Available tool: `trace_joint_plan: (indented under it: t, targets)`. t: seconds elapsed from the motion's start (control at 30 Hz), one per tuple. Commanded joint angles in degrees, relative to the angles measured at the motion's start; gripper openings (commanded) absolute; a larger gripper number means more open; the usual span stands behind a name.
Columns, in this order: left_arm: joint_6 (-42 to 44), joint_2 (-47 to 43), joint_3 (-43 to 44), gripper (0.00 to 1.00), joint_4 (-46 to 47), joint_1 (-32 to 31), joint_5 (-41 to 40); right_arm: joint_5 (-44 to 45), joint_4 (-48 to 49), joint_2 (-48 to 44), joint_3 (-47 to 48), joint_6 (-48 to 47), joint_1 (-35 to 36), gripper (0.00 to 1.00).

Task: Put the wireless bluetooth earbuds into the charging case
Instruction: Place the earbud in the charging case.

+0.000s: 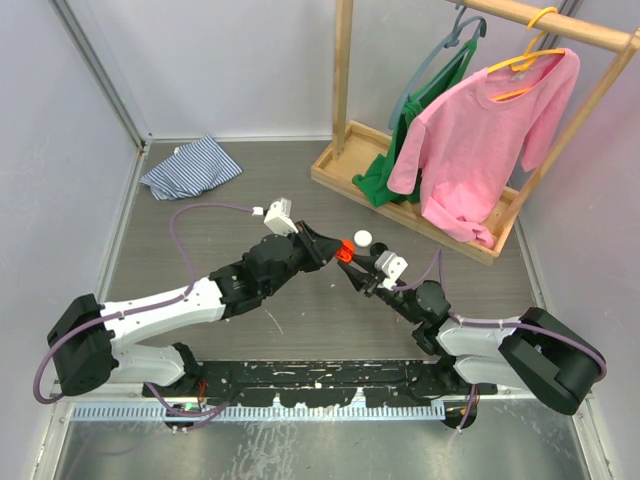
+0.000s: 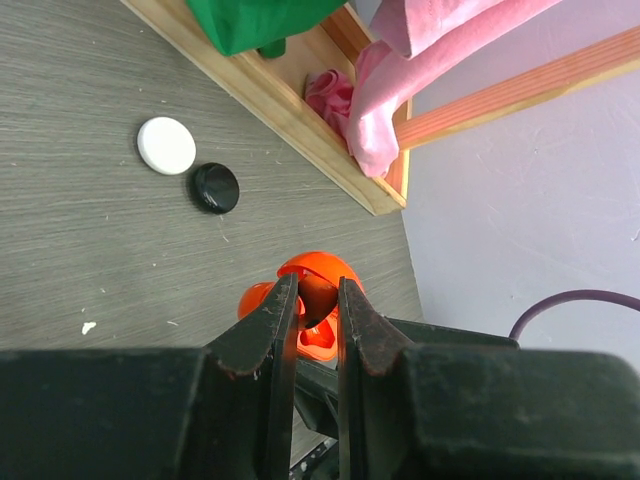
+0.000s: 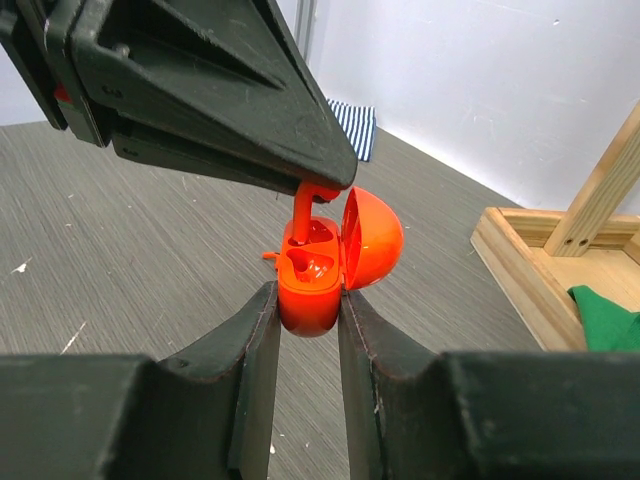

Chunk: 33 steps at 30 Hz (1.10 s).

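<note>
My right gripper is shut on the body of the orange charging case and holds it above the table, with its domed lid open to the right. My left gripper is shut on a red-orange earbud right above the case. In the right wrist view the earbud's stem reaches down into the far slot, and the near slot is empty. A tiny orange piece shows on the table behind the case. In the top view both grippers meet at the case mid-table.
A white puck and a black puck lie on the table beyond the case. A wooden rack base with a pink shirt and a green shirt stands at the back right. A striped cloth lies at the back left.
</note>
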Motion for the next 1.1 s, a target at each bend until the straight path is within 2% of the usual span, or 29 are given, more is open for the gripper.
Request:
trace_joint_plan:
  t: [0.0, 0.27, 0.67, 1.07]
  targets:
    - [0.58, 0.71, -0.42, 0.04, 3.03, -0.77, -2.55, 0.35, 4.83, -1.3, 0.18, -0.92, 0.29, 0.01]
    - [1.84, 0.79, -0.9, 0.06, 3.13, -2.76, -5.37, 0.86, 4.81, -1.4, 0.19, -0.88, 0.25, 0.01]
    - [3.59, -1.35, -1.31, 0.25, 1.11, -4.16, -8.98, 0.98, 4.85, -1.49, 0.17, -0.7, 0.24, 0.01]
    - [4.36, -4.72, -1.77, 0.37, -1.34, -4.19, -10.13, 0.02, 5.11, -0.86, 0.36, -0.09, 0.24, 0.01]
